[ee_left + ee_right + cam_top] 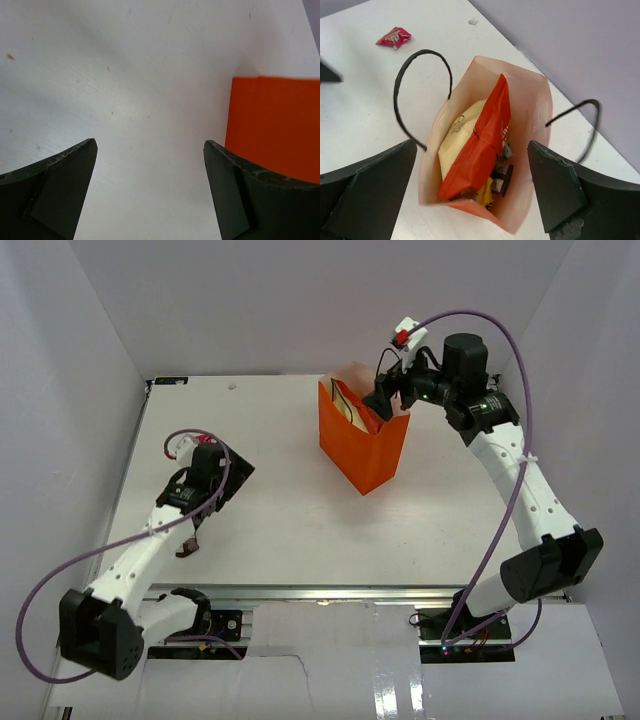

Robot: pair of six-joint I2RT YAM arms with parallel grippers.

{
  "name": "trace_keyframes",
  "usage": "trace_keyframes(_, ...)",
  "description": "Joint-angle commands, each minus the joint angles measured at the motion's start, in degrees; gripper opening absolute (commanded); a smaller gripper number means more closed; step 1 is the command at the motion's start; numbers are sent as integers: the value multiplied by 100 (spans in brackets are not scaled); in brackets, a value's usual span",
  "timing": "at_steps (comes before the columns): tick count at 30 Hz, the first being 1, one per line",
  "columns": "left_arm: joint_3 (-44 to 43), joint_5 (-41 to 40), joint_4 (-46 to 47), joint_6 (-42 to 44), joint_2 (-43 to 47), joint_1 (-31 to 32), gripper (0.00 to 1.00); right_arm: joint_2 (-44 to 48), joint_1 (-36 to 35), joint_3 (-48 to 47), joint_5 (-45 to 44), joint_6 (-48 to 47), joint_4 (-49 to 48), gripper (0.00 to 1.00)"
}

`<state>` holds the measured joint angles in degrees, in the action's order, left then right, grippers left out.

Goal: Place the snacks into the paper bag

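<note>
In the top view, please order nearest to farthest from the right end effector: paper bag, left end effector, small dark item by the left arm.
1. paper bag, beneath the right end effector
2. left end effector, left side
3. small dark item, left, toward the near edge

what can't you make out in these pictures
Right wrist: wrappers at the bottom of the paper bag, mostly under the chip bag.
Top external: most bag contents, blocked by the right gripper.
Left wrist: the bag, cut off by the right edge.
Red packet: print too small.
</note>
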<state>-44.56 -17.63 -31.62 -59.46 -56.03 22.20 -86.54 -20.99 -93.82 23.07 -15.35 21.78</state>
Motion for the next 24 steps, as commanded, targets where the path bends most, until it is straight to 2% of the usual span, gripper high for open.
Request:
trace_keyframes(1,-746,-39,164,-241,-995,-838,98,506,411,-85,1251,-328,204,98)
trace_keyframes(3,-1299,145,138,-137,-1961,-1346,97,664,604,317,1506,-363,195,98)
trace_keyframes(6,-2581,-301,-535,494,-3411,-1604,95,989,1070,1011,1778,-407,169,98)
trace_keyframes(8,-3597,-914,-879,1388,-4123,-1613,96,1227,1448,1304,1859,-424,142,98)
trace_keyframes(10,-4085,-1250,-1101,2032,-5011,-1648,98,1403,1799,1655,1955,-451,142,98)
trace_keyframes(11,-4427,-1400,-1101,2653,-5475,-1683,98,1447,1888,1735,2017,-460,142,98)
trace_keyframes(14,-5008,-1524,-1066,3630,-6067,-1753,98,1517,2203,1937,2113,-460,168,98)
trace_keyframes(18,-5107,-1376,-576,4755,-6552,-1789,98,1465,2275,1964,2158,-468,169,98)
trace_keyframes(24,-4993,-901,-65,5357,-6649,-2017,98,1342,2284,1850,2255,-442,177,98)
